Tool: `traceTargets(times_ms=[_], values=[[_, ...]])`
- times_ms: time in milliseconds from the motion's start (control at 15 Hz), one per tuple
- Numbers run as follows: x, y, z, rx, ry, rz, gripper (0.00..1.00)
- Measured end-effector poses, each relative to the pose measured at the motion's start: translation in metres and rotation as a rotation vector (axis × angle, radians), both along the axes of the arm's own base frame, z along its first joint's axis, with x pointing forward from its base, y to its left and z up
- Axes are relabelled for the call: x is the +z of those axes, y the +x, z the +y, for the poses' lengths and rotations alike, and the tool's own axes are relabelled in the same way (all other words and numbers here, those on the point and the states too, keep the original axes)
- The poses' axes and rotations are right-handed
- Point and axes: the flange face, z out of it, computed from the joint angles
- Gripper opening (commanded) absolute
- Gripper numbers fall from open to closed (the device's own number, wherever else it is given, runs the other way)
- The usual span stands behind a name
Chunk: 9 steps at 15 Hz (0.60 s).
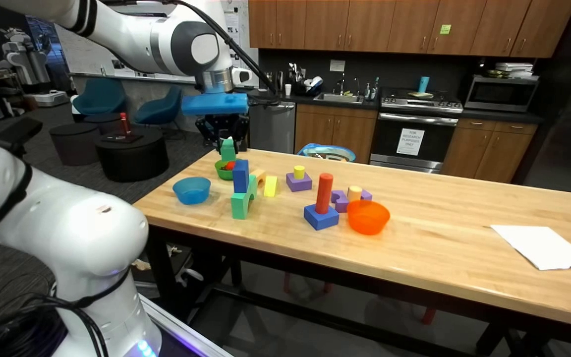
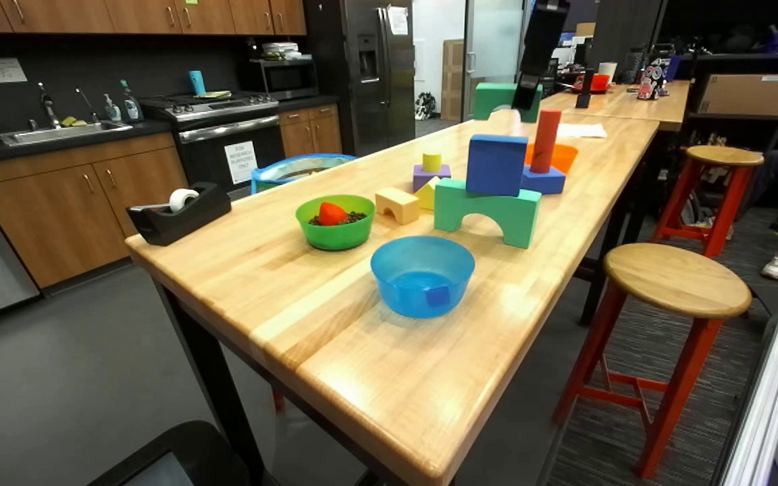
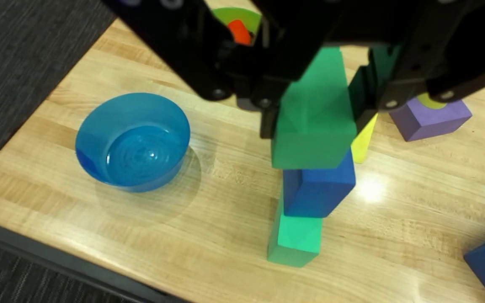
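Wrist view: the claw (image 3: 315, 109) pinches a green block (image 3: 314, 149) just right of the middle of the frame. In both exterior views it hangs in the air. Below it in the wrist frame, a blue block (image 3: 318, 193) stands on a light green arch (image 3: 297, 235). If the claw dips too low, the green block could bump the blue one off the arch. If the pinch is weak, the green block might slip and fall.

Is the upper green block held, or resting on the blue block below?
Held: in the wrist view the gripper pinches the upper green block; in an exterior view a gap shows above the blue block.
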Motion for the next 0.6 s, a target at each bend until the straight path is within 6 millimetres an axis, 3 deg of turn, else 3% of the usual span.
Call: traceTargets(times_ms=[600], values=[[-0.0084,0.0123,-0.0047,-0.009,0.001,0.033,0.16]])
